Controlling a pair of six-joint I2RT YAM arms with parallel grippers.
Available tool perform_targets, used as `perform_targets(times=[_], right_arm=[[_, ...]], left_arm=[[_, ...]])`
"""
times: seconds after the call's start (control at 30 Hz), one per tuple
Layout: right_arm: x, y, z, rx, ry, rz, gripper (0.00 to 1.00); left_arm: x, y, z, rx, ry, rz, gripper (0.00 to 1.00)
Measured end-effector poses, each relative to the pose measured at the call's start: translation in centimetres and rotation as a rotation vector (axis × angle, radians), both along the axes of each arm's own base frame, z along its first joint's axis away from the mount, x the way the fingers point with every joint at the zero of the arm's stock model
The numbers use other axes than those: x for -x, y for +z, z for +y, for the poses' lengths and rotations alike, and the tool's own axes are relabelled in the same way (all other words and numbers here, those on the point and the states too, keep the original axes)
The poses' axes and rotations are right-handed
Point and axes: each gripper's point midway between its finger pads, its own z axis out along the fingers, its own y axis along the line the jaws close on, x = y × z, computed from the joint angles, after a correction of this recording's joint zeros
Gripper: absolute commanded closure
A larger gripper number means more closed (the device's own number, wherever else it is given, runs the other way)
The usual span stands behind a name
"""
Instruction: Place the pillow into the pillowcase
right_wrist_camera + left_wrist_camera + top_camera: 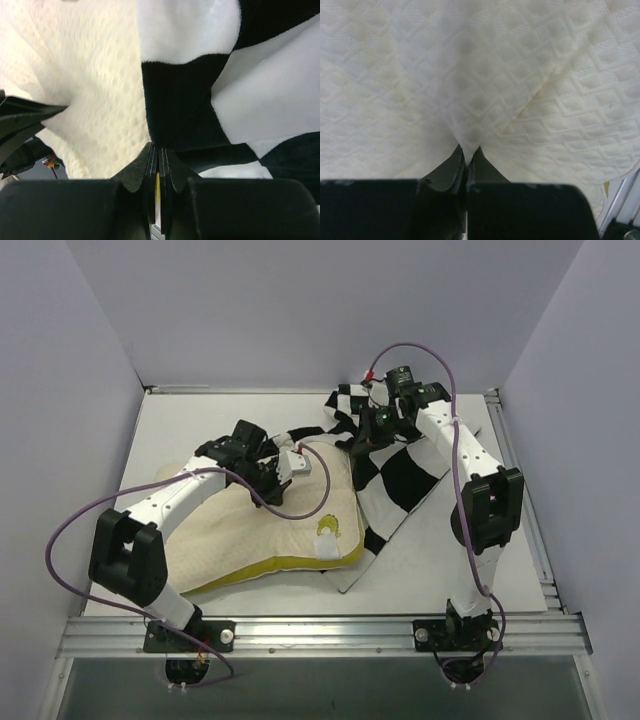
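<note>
The cream quilted pillow (250, 535) lies on the left half of the table, its yellow edge and logo corner (328, 532) facing the near side. My left gripper (272, 483) rests on the pillow's top face. In the left wrist view this gripper (468, 150) is shut on a pinched fold of the pillow (485, 90). The black-and-white checkered pillowcase (405, 475) is bunched at the pillow's right end. My right gripper (360, 447) is at its upper part. The right wrist view shows it (160, 146) shut on a black patch of the pillowcase (172, 100), with the pillow (85, 85) just left.
The white table (450, 550) is boxed in by pale walls on three sides. A metal rail (320, 632) runs along the near edge. Purple cables (70, 520) loop off both arms.
</note>
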Motion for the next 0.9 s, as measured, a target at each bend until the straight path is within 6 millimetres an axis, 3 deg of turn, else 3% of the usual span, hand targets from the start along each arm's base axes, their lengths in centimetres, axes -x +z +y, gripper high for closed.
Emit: perform_targets(times=[0.13, 0.23, 0.57, 0.63, 0.7, 0.8, 0.9], right_arm=[[0.8, 0.5, -0.1, -0.01, 0.015, -0.007, 1.0], [1.2, 0.5, 0.0, -0.02, 0.026, -0.006, 1.0], [1.8, 0.6, -0.1, -0.027, 0.041, -0.01, 1.0], [2.7, 0.3, -0.5, -0.02, 0.048, -0.003, 1.0], [3.3, 0.0, -0.9, -0.014, 0.05, 0.005, 1.0], [3.8, -0.4, -1.1, -0.009, 0.05, 0.015, 1.0], [3.5, -0.4, -1.0, -0.015, 0.05, 0.0, 1.0]], left_arm=[[-3.0, 0.3, -1.3, -0.006, 0.019, -0.038, 1.0], [-4.1, 0.2, -2.5, -0.001, 0.01, -0.035, 1.0], [-2.1, -1.8, -6.1, -0.031, -0.093, 0.017, 1.0], [-3.4, -1.6, -5.9, -0.013, -0.026, 0.041, 1.0], [-6.1, -0.8, -5.3, 0.028, 0.098, 0.044, 1.0], [-10.5, 0.2, -3.1, 0.065, 0.289, -0.02, 1.0], [-13.4, -0.6, -1.1, 0.024, 0.42, -0.125, 1.0]])
